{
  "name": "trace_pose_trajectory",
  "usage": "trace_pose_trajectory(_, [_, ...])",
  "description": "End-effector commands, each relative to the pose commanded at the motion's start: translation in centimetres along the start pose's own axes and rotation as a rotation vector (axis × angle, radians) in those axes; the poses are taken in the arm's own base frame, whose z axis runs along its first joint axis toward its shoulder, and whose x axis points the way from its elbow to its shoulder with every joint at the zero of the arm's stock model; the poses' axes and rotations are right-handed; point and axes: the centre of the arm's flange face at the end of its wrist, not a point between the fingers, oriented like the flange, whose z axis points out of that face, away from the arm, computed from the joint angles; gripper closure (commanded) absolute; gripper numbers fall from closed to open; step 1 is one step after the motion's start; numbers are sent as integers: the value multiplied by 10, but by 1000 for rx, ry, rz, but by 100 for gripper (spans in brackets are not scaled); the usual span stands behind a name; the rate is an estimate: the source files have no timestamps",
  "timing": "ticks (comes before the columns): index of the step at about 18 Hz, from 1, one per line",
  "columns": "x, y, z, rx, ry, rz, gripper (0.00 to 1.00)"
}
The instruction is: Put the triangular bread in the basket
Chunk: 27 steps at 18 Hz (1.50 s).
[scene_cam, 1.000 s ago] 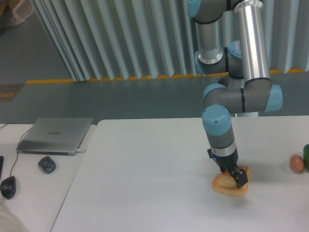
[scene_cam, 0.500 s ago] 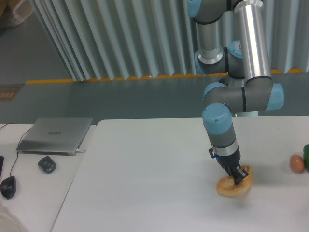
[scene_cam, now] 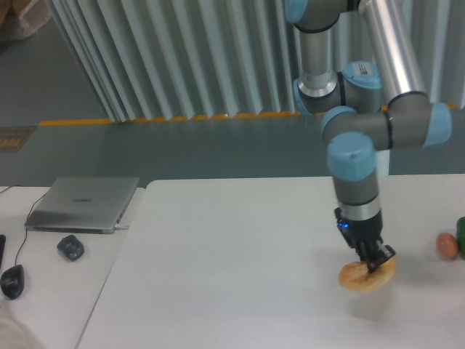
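Pinching the bread [scene_cam: 362, 276] at its upper right edge, the gripper [scene_cam: 378, 261] carries it just above the table [scene_cam: 232, 254], left of the egg [scene_cam: 446, 246]; crust looks light, soft, crushable, so grip gently.

Ribbed grey wall panels [scene_cam: 182, 58], yellow floor stripe [scene_cam: 182, 118], white table [scene_cam: 232, 247]

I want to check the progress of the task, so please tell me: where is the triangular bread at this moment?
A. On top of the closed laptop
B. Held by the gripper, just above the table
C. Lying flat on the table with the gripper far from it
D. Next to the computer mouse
B: the gripper is closed on the triangular bread, and a faint shadow on the table below shows it is lifted.
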Motion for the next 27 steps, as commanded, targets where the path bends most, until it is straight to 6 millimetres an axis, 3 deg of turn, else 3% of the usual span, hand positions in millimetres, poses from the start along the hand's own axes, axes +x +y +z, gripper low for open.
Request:
trace_pose_trajectory(5, [-29,46,-1,-12,1,83,100])
trace_pose_trajectory(8, [-61,89,-22,-9,-52,170,100])
trace_pose_trajectory(11, [-81,105,-33,-6,-93,150,100])
trace_pose_trajectory(13, [-89,109,-28,-5,-119,140,100])
trace_pose_trajectory(17, [-120,153,-19,-9,-195,66,100])
trace_pose_trajectory(20, [-139,197,-9,-31,-210,68,100])
trace_pose_trajectory(22, [-152,243,-5,-48,-205,67,100])
trace_pose_trajectory(25, [-163,266,11,-63,-205,70,100])
trace_pose_trajectory(27, [-170,302,11,-68,-210,40,100])
